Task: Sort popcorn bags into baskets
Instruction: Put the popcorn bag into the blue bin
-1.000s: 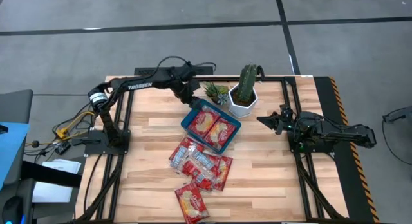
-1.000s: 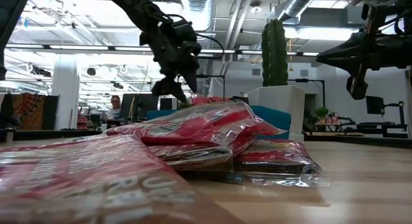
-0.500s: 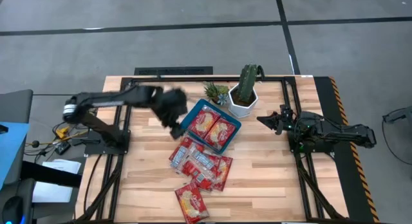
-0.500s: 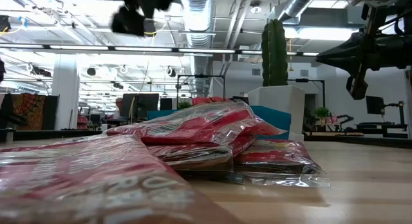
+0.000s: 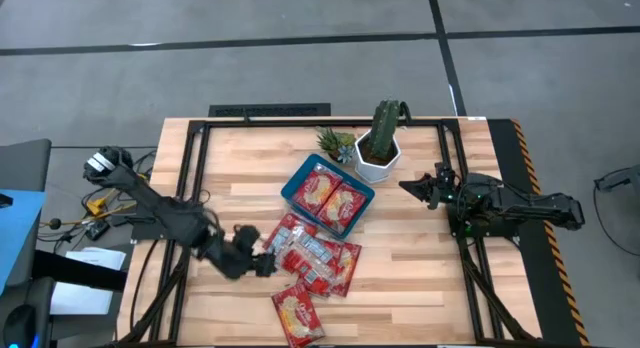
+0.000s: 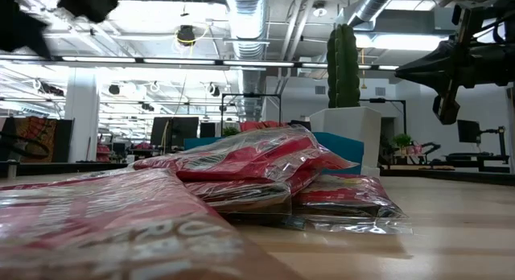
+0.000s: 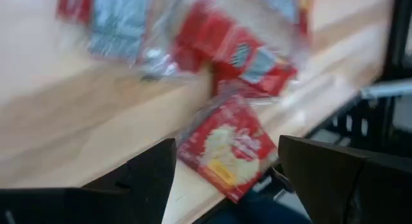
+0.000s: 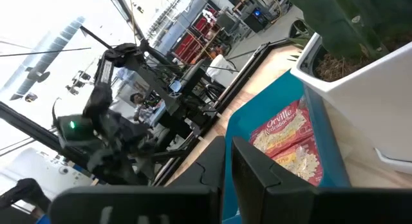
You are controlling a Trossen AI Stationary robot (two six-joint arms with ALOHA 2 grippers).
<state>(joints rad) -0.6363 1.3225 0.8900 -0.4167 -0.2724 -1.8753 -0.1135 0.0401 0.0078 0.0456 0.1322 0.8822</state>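
The teal tray [image 5: 289,186] lies at the table's middle and holds two red popcorn bags [image 5: 328,195]. Several more bags form an overlapping pile [image 5: 312,253] nearer the table's near edge, and one single bag [image 5: 298,315] lies flat by that edge. My left gripper [image 5: 262,265] hovers just left of the pile, open. In its wrist view the single bag [image 7: 226,149] shows between its spread fingers [image 7: 225,185], with the pile [image 7: 238,47] beyond. My right gripper [image 5: 413,185] waits right of the cactus pot, shut, holding nothing [image 8: 228,163].
A white hexagonal pot with a cactus [image 5: 379,148] and a small green plant [image 5: 334,143] stand just beyond the tray's far side. Black frame rails [image 5: 196,178] run along the table's left and right. Bare wood lies right of the pile [image 5: 420,268].
My left arm has swung quickly from over the tray's far left corner toward the table's near left, ending beside the pile of bags. The bags and the tray have stayed in place.
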